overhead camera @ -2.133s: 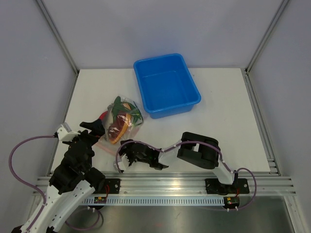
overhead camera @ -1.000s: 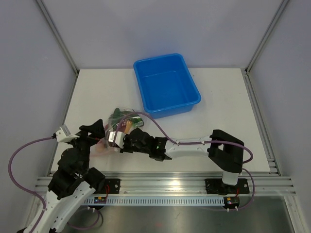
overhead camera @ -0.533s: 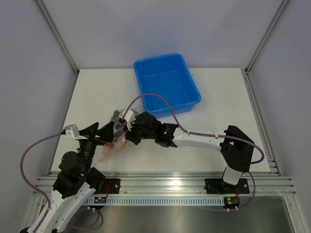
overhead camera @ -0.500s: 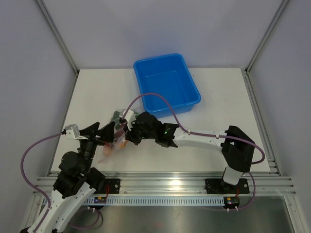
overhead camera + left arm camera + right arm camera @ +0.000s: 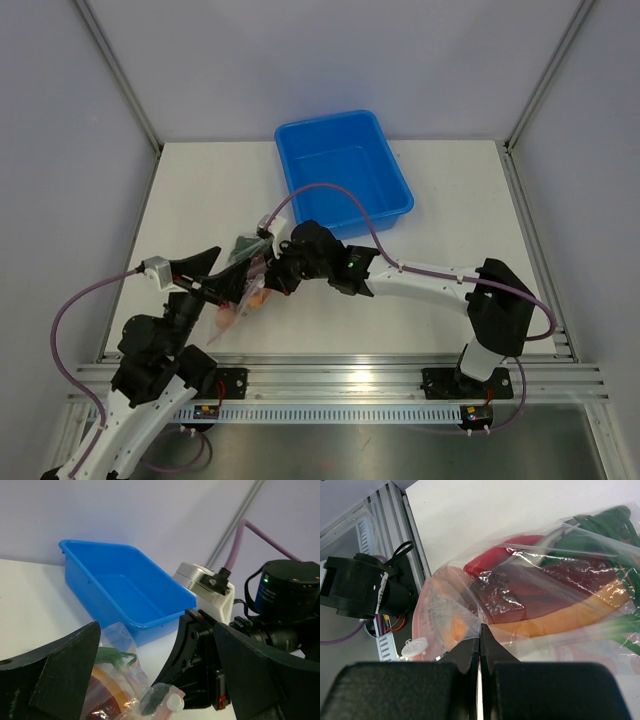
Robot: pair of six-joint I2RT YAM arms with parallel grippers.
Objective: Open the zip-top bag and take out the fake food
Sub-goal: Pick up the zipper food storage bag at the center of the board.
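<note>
The zip-top bag point(image 5: 243, 292), lower left of the blue tub point(image 5: 343, 187) in the top view, looks light, limp and slippery, best taken by its pinkish zip edge; the right gripper point(image 5: 480, 628) pinches its film, the left gripper point(image 5: 155, 645) gapes wide.

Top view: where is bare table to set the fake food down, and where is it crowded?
Bare table right of the blue tub, beyond the right arm; also left of the tub. Crowded near-left, where the left gripper and right gripper cluster at the zip-top bag.
</note>
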